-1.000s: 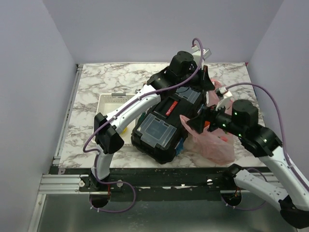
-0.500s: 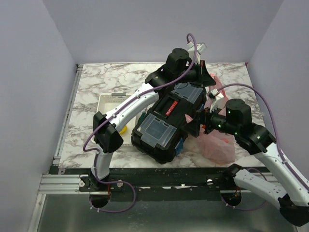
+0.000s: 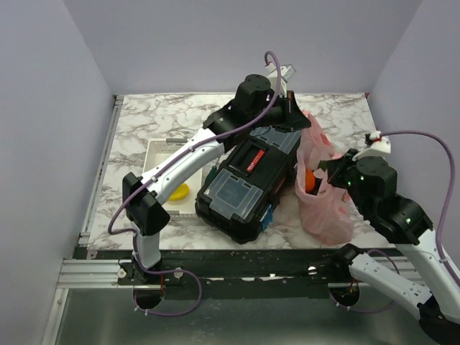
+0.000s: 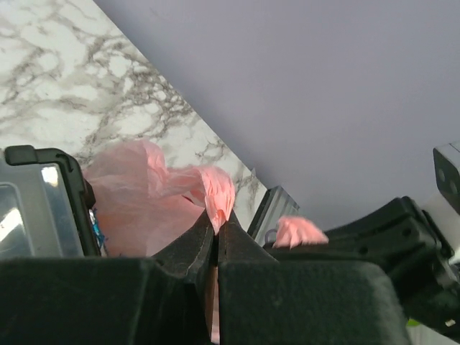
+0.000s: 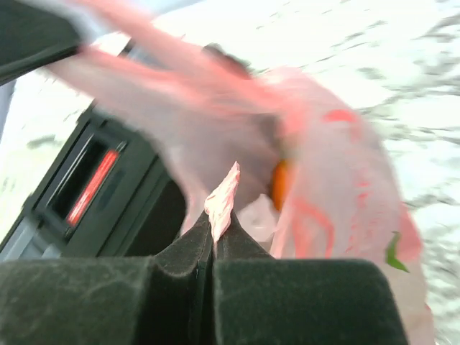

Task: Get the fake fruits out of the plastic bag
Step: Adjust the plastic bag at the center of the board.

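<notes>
The pink plastic bag (image 3: 325,205) stands right of the black toolbox, stretched between both grippers. My left gripper (image 3: 293,109) is shut on a bunched fold at the bag's far top; in the left wrist view the pink film (image 4: 219,194) sticks out from my shut left gripper (image 4: 217,224). My right gripper (image 3: 329,171) is shut on the near rim; a twist of film (image 5: 223,195) pokes out of the shut right gripper (image 5: 215,231). An orange fruit (image 3: 310,180) shows inside the open mouth, also seen as the orange (image 5: 280,183). A green bit (image 5: 392,251) shows through the film. Other fruits are hidden.
A black toolbox (image 3: 248,180) with clear lid panels lies mid-table, touching the bag's left side. A white tray (image 3: 157,152) sits to its left with a yellow object (image 3: 180,191) in it. The table's right edge is close to the bag.
My right gripper has shut on the bag's rim and drawn back to the right. The left gripper has shifted only slightly with its fold. The bag now stands taller and the orange shows.
</notes>
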